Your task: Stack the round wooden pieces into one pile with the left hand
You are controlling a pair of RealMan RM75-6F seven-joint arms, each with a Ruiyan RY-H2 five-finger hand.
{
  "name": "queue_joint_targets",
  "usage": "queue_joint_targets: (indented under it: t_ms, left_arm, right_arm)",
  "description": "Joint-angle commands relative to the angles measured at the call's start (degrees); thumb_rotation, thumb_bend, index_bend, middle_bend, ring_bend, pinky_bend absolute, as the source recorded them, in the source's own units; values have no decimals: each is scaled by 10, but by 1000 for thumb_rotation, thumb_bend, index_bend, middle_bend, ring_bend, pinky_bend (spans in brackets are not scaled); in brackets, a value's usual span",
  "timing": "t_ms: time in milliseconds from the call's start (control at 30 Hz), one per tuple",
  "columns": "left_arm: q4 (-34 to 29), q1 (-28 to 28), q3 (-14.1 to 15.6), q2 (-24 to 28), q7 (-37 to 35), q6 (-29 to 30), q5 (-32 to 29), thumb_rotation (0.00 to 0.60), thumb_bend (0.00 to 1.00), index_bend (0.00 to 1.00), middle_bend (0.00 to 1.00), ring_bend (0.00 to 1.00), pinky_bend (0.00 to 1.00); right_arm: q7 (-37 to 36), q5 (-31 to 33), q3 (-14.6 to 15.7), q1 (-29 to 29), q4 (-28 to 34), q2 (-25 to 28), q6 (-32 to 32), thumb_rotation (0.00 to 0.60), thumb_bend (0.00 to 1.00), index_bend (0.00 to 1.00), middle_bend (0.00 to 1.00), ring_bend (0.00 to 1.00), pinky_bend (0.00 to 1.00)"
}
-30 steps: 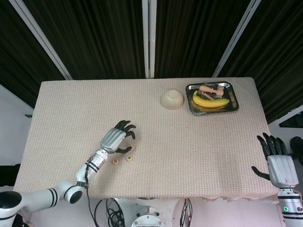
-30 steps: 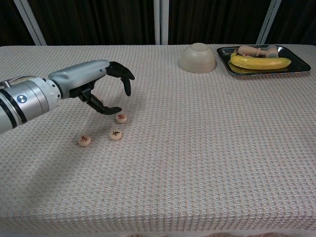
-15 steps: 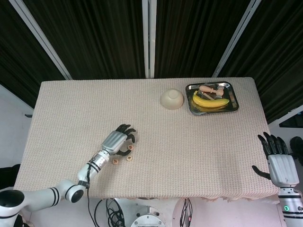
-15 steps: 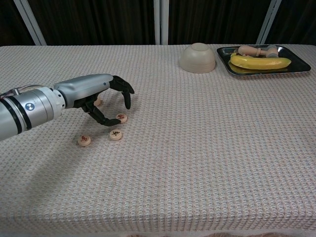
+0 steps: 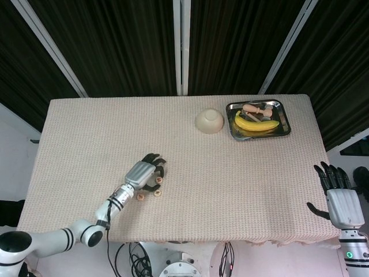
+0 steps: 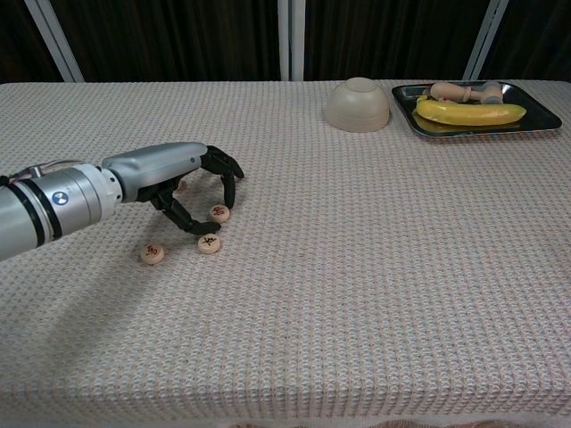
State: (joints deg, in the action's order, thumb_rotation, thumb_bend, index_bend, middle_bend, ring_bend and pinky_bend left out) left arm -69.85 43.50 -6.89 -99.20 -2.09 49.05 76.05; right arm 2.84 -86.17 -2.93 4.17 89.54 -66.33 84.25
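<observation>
Four small round wooden pieces lie on the woven tablecloth at the front left. One piece (image 6: 219, 212) (image 5: 159, 180) sits between the thumb and fingertips of my left hand (image 6: 192, 183) (image 5: 147, 172), which arches low over it with fingers curled down. I cannot tell whether the fingers touch it. A second piece (image 6: 209, 243) (image 5: 155, 193) lies just in front of the thumb. A third piece (image 6: 153, 253) (image 5: 139, 197) lies further left, clear of the forearm. My right hand (image 5: 339, 196) hangs off the table's right edge, fingers spread, holding nothing.
An upturned beige bowl (image 6: 357, 104) (image 5: 209, 121) stands at the back. To its right is a metal tray (image 6: 540, 124) (image 5: 283, 130) holding a banana (image 6: 470, 111) and wooden items. The table's front edge lies well in front of the pieces.
My left hand has come down and slightly toward the robot, from hovering above the pieces to arching closely around one of them. The pieces and the right hand have not moved.
</observation>
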Motion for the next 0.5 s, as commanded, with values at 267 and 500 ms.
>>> queue_joint_targets:
  t_ms: [267, 500]
  left_arm:
    - [11, 1, 0, -5, -12, 4, 6, 600, 279, 531, 150, 0, 0]
    - [10, -1, -3, -2, -21, 10, 7, 600, 283, 559, 155, 0, 0]
  right_arm:
    - [0, 1, 0, -1, -1, 0, 0, 600, 85, 0, 0, 0, 0]
    - [-2, 1, 0, -1, -4, -1, 1, 600, 84, 0, 0, 0, 0]
